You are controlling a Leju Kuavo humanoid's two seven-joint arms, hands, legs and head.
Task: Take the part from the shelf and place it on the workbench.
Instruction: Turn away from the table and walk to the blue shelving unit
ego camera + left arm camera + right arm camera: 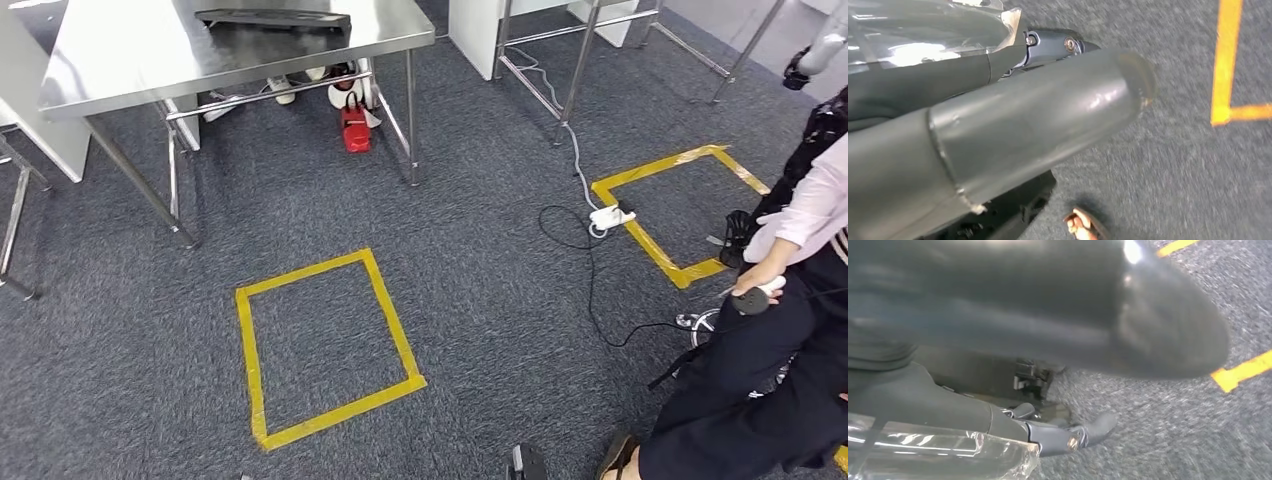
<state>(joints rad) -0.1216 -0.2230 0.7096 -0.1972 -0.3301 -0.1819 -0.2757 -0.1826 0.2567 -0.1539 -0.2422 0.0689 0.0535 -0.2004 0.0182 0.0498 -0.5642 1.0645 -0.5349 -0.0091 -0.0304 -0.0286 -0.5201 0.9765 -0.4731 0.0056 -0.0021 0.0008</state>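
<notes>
My left hand hangs over the grey carpet, thick thumb stretched out straight, dark fingers barely poking past it. Nothing in it that I can see, but the thumb hides most of the fingers, so I can't tell how far open it is. Right hand: same story, thumb blurred across the wrist view, dark fingers extended over the carpet, touching nothing. No object seen in the grasp, though the palm is hidden.

Landmark: the yellow tape square on the carpet. Beyond it stands a steel workbench with a flat dark part lying on top at the far edge. Red object under the bench; can't make out what it is. To the square's right, a white power strip with black cable, then a second tape square. A person sits at the right edge, hand on a small controller. In the left wrist view, a sandalled foot on the carpet, cropped.
</notes>
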